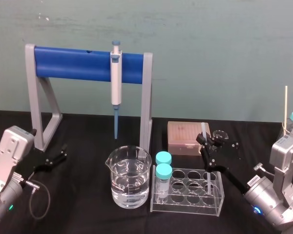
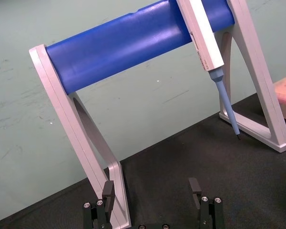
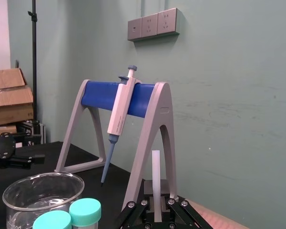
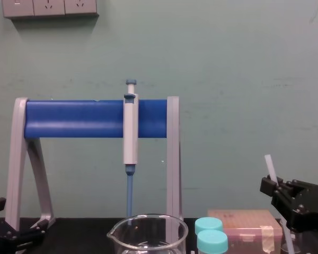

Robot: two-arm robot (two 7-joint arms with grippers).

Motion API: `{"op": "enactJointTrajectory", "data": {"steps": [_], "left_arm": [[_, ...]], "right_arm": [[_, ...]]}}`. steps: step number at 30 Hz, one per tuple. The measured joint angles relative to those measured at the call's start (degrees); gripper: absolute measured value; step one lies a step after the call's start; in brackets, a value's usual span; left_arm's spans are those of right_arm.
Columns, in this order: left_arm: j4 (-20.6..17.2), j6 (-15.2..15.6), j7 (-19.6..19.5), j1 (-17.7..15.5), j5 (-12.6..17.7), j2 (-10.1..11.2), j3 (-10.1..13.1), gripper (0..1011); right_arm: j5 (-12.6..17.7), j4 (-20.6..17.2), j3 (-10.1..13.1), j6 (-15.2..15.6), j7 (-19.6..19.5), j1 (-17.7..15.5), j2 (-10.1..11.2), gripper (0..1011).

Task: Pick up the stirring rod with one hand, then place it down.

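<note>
Here the angular black right end effector [image 3: 156, 204] clamps the thin, translucent stirring rod [image 3: 155, 167].

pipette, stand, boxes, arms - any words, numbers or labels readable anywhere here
None can be read.
Pipette: fine print along its side, too small to read.
White tag on the right arm: dark marks, too blurred to read.
Right gripper, shut on the stirring rod: no lettering visible.
Wall sockets: no lettering visible.
</note>
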Motion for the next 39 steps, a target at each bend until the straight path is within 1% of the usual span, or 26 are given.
{"op": "enactJointTrajectory", "data": {"steps": [5,7,8,9,11,13,14,16,18,21,22,25,26,28,29,32,33,34,36,39], "left_arm": [[0.0,0.0,0.0,0.0,0.0,0.0,0.0,1000],[0.0,0.0,0.0,0.0,0.0,0.0,0.0,1000],[0.0,0.0,0.0,0.0,0.0,0.0,0.0,1000],[0.0,0.0,0.0,0.0,0.0,0.0,0.0,1000],[0.0,0.0,0.0,0.0,0.0,0.0,0.0,1000],[0.0,0.0,0.0,0.0,0.0,0.0,0.0,1000],[0.0,0.0,0.0,0.0,0.0,0.0,0.0,1000],[0.0,0.0,0.0,0.0,0.0,0.0,0.0,1000],[0.0,0.0,0.0,0.0,0.0,0.0,0.0,1000],[0.0,0.0,0.0,0.0,0.0,0.0,0.0,1000],[0.0,0.0,0.0,0.0,0.0,0.0,0.0,1000],[0.0,0.0,0.0,0.0,0.0,0.0,0.0,1000],[0.0,0.0,0.0,0.0,0.0,0.0,0.0,1000],[0.0,0.0,0.0,0.0,0.0,0.0,0.0,1000],[0.0,0.0,0.0,0.0,0.0,0.0,0.0,1000],[0.0,0.0,0.0,0.0,0.0,0.0,0.0,1000],[0.0,0.0,0.0,0.0,0.0,0.0,0.0,1000],[0.0,0.0,0.0,0.0,0.0,0.0,0.0,1001],[0.0,0.0,0.0,0.0,0.0,0.0,0.0,1000],[0.0,0.0,0.0,0.0,0.0,0.0,0.0,1000]], "right_arm": [[0.0,0.0,0.0,-0.1,0.1,0.0,0.0,88],[0.0,0.0,0.0,-0.1,0.1,0.0,0.0,136],[0.0,0.0,0.0,-0.1,0.1,0.0,0.0,187],[0.0,0.0,0.0,-0.1,0.1,0.0,0.0,187],[0.0,-0.1,0.0,-0.2,0.1,0.0,0.0,272],[0.1,-0.1,0.0,-0.2,0.1,0.0,0.0,311],[0.1,-0.1,0.0,-0.2,0.1,0.0,0.0,370],[0.1,-0.1,0.0,-0.2,0.1,0.0,0.0,409],[0.1,-0.1,0.0,-0.2,0.1,0.0,0.0,489],[0.1,-0.1,0.0,-0.2,0.2,0.0,0.0,573],[0.1,-0.1,0.0,-0.2,0.2,0.0,0.0,634],[0.1,-0.1,0.0,-0.2,0.2,-0.1,0.0,696],[0.1,-0.1,0.0,-0.2,0.2,0.0,0.0,755],[0.1,-0.1,0.0,-0.2,0.2,0.0,0.0,784],[0.1,-0.1,0.0,-0.2,0.2,0.0,0.0,847],[0.1,-0.1,0.0,-0.2,0.2,-0.1,0.0,899],[0.1,-0.1,0.0,-0.2,0.2,0.0,0.0,947],[0.1,-0.1,0.0,-0.2,0.2,0.0,0.0,954],[0.1,-0.1,0.0,-0.2,0.2,0.0,0.0,1002],[0.1,-0.1,0.0,-0.2,0.2,-0.1,0.0,1003]]}}
